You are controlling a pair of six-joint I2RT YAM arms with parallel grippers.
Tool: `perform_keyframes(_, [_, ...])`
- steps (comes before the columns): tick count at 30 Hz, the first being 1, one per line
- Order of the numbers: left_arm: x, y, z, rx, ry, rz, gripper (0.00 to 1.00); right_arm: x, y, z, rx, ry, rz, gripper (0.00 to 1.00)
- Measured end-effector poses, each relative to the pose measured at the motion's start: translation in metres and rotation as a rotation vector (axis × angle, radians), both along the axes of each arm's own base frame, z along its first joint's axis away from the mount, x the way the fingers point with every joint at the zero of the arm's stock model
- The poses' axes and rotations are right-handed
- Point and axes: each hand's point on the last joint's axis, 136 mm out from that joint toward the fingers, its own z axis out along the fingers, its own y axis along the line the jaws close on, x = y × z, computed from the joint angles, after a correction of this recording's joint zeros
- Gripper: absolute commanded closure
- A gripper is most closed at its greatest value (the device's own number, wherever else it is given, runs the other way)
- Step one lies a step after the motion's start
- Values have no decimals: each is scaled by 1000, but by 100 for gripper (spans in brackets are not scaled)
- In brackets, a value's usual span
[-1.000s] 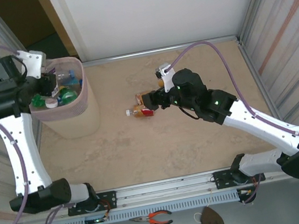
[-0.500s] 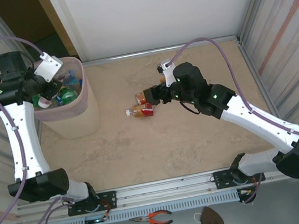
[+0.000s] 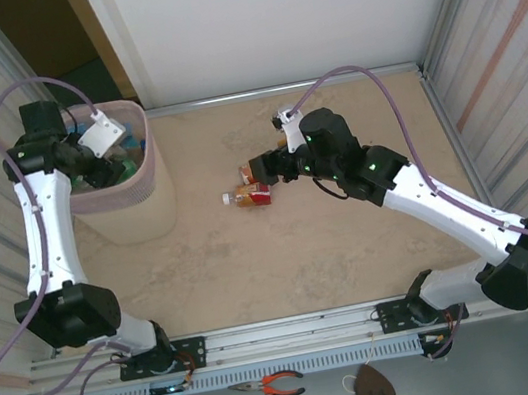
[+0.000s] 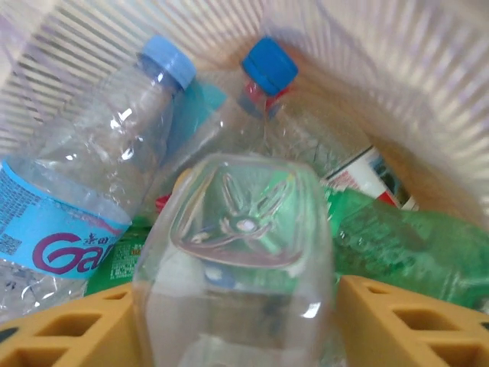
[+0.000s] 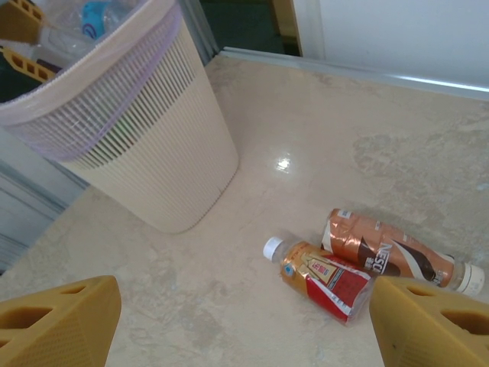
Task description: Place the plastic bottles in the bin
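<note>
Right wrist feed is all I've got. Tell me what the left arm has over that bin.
Observer: A clear bottle sits between the left fingers, base toward the wrist camera. I can't tell whether they grip it.
Operator: Report what's under it.
Observer: Inside the bin lie a blue-labelled bottle, a blue-capped bottle and a green bottle.
Operator: Check the table outside my frame.
Observer: From the top, a small orange thing lies just beyond the right arm, too hidden to name.
</note>
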Motion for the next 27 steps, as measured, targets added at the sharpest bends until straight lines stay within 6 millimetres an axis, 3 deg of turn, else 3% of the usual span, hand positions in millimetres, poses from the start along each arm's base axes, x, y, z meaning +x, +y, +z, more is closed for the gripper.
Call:
perform_keyframes(8, [0,-23,67,-139,-197,-45,23,0,0,0,0,0,-1,16])
perform_keyframes(12, [3,-22,85,-181,-254,-5,43,-1,-2,3,5,-6,-2,16])
perform_keyframes(15, [13,-9,82,-196,-248,72,53,-2,-3,7,11,-13,-4,16])
perform_keyframes(20, [33,13,60,-210,-200,169,58,-3,-4,9,19,-13,-7,17])
perform_keyframes(27, [49,20,23,-250,-99,199,70,-3,-4,8,31,0,-15,17])
